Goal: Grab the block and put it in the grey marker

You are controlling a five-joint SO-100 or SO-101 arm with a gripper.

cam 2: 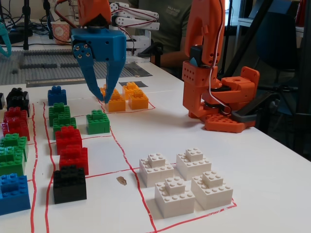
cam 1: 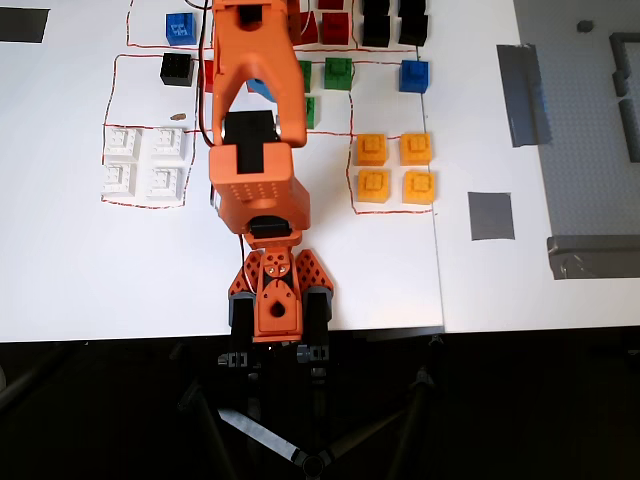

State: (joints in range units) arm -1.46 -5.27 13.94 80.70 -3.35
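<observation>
white table [cam 1: 80,270], dark floor [cam 1: 520,410], seated person [cam 2: 170,29] behind

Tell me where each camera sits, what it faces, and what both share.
Overhead view: above the table, looking straight down; orange arm and base show.
Fixed view: low at the table edge, facing across the bricks to the base; blue gripper hangs closed.
Shared: yellow bricks, white bricks.

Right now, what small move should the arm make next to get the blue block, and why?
Probably swing the gripper left in the fixed view until it is over the block, jaws open. The fingers are closed and empty, hanging near the yellow bricks, while the block sits untouched and is not yet on the grey marker.
</observation>
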